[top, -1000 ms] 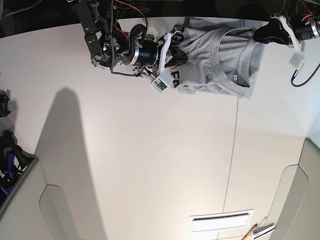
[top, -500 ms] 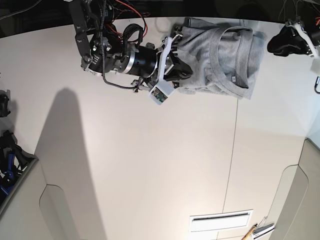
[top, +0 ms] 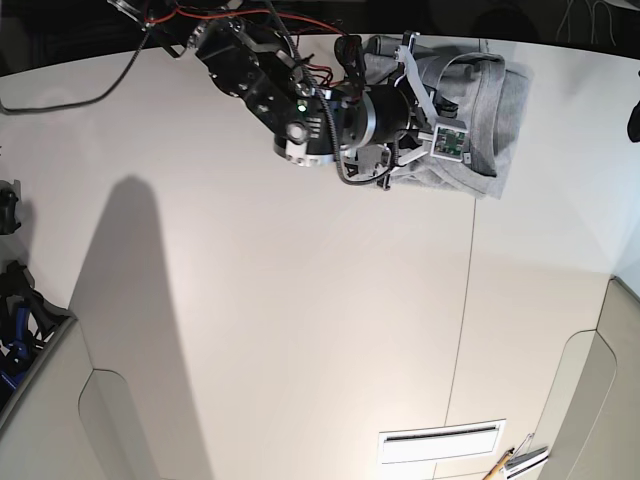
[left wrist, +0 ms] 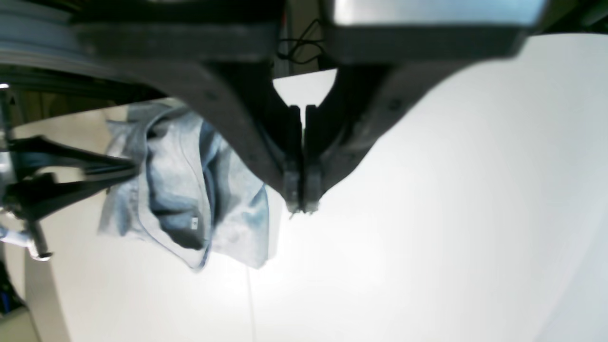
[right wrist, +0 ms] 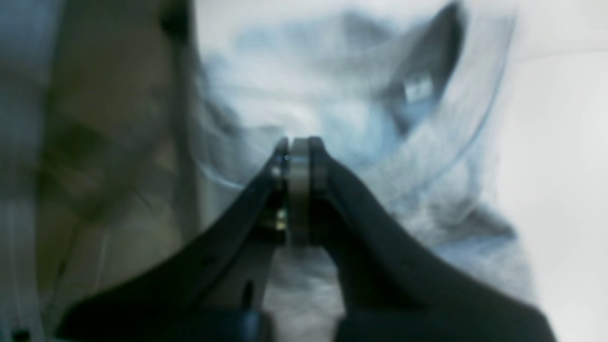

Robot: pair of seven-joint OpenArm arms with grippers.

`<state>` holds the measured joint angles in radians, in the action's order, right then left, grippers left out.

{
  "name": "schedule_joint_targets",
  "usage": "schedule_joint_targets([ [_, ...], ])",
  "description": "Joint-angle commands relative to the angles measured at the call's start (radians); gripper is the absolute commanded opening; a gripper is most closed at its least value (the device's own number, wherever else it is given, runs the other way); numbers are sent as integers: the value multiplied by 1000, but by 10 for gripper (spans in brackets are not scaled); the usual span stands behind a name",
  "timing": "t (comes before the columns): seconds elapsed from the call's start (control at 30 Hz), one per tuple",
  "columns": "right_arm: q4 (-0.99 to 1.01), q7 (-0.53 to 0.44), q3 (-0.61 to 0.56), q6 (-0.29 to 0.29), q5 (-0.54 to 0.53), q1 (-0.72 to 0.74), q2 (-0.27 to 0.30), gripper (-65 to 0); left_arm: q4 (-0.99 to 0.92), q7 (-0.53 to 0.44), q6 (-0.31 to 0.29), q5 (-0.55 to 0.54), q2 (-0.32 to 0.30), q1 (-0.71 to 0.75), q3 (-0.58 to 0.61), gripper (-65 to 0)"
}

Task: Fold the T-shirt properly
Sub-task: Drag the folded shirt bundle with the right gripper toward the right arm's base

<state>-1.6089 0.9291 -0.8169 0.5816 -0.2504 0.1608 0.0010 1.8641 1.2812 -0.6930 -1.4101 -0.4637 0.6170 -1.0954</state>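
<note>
The heather-grey T-shirt lies bunched at the far right of the white table; its lettering is mostly hidden. My right gripper reaches over the shirt's middle. In the right wrist view this gripper is shut with nothing between the pads, above the blurred shirt and its neck opening. My left gripper is shut and empty over bare table, right of the shirt. In the base view only a dark bit of the left arm shows at the right edge.
A seam runs down the table below the shirt. A white slotted plate lies near the front edge. Dark gear sits at the left edge. Red and black cables hang at the back.
My right arm swung rightward from the shirt's left edge to over its middle, and the black lettering is mostly hidden. My left arm drew back to the right, almost out of the base view.
</note>
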Motion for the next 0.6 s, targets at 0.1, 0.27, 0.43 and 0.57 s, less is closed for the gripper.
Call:
schedule_joint_targets([
  [0.1,201,-34,-15,0,-6,60,-44,-650,10,-18,-5,-14,34,9,-11,-650],
  [0.27,390,-29,27,-39,13,72,-47,-650,10,-21,-5,-15,79,9,-11,-650],
  [0.43,392,14,208,-173,57,23,-45,-650,10,-21,-5,-21,84,9,-11,-650],
  [0.57,375,27,428,-213,60,-16,-45,-650,10,-21,-5,-38,84,9,-11,-650],
])
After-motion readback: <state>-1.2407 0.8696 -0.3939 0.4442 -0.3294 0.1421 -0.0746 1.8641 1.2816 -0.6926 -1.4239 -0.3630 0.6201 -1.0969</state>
